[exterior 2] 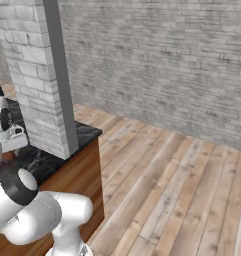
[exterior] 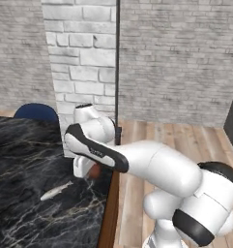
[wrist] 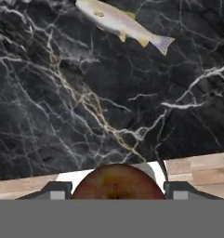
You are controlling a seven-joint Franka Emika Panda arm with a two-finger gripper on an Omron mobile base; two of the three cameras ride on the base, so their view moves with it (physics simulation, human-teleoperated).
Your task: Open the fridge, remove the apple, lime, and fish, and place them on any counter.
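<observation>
Apple [wrist: 115, 182] at bottom centre of hand view, pinched between jaws of gripper [wrist: 115, 189], above black marble counter [wrist: 62, 107]. Fish [wrist: 120, 21] lying flat on counter, top centre of hand view, apart from apple. In left base view, fish [exterior: 56, 191] lower left; brick pillar [exterior: 81, 58] behind arm, blue chair back [exterior: 36, 112] at left.

Grey brick walls [exterior 2: 157, 65] enclose the room — a white brick pillar [exterior: 81, 63] stands on the black marble counter.
</observation>
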